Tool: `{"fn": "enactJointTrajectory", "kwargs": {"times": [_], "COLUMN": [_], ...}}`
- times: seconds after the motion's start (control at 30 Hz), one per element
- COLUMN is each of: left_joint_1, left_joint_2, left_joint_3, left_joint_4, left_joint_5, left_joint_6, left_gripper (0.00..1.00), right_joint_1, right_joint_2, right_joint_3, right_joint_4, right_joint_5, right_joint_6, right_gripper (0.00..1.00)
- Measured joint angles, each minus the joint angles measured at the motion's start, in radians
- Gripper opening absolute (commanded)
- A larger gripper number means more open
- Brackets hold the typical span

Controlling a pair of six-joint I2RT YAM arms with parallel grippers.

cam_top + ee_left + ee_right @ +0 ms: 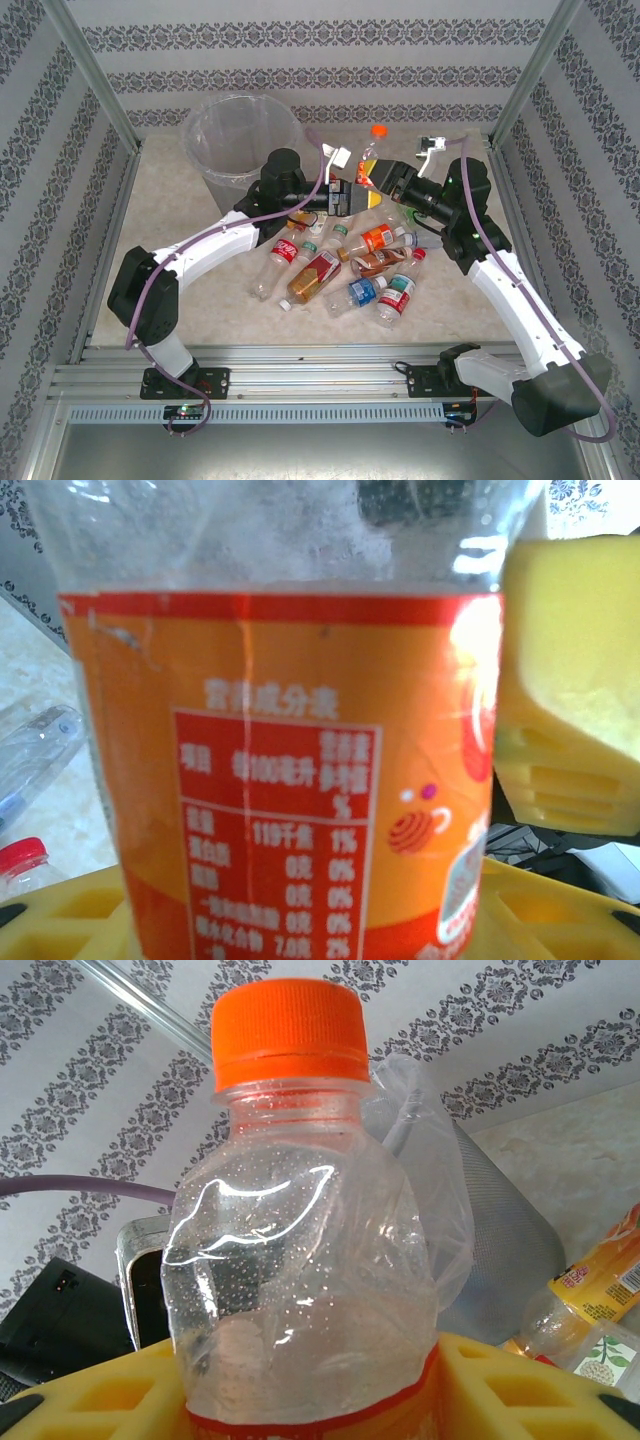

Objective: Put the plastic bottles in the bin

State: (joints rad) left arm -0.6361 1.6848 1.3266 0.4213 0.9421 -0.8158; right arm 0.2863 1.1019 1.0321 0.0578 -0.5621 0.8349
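A drop is being risked: a small clear plastic bottle with an orange cap (pixel 290 1210) is being held upright by two grippers at once, and opposing pulls could twist it down among the loose bottles (pixel 345 265), just beside the grey translucent round bin (pixel 215 150). The right gripper (pixel 310 1400) is being opened to let go, and the left gripper (pixel 300 920) is being kept clenched on its label.

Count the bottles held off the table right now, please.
1: the orange-capped bottle, upright between the left end effector and the right end effector, right of the bin. The other bottles lie piled on the table, some partly hidden by the arms.
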Motion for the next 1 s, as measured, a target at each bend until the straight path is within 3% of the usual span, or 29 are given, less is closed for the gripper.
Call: {"fn": "enactJointTrajectory", "kwargs": {"times": [0.37,0.53,0.8,1.0], "left_joint_1": [0.027,0.063,0.099,0.136], "left_joint_2": [-0.026,-0.033,-0.054,-0.074], "left_joint_3": [0.000,0.060,0.259,0.422], "left_joint_4": [-0.063,-0.214,-0.543,-0.797], "left_joint_5": [-0.031,-0.057,-0.122,-0.260], "left_joint_6": [0.026,0.089,0.260,0.394], "left_gripper": [0.57,0.57,0.57,0.57], "right_joint_1": [0.005,0.005,0.005,0.005], "right_joint_2": [-0.062,-0.129,-0.240,-0.273], "right_joint_3": [-0.014,-0.017,-0.011,0.043], "right_joint_4": [-0.007,-0.043,-0.218,-0.343], "right_joint_5": [-0.001,-0.016,-0.003,0.031], "right_joint_6": [-0.005,-0.045,-0.181,-0.285], "right_gripper": [0.89,0.97,0.98,0.98]}}
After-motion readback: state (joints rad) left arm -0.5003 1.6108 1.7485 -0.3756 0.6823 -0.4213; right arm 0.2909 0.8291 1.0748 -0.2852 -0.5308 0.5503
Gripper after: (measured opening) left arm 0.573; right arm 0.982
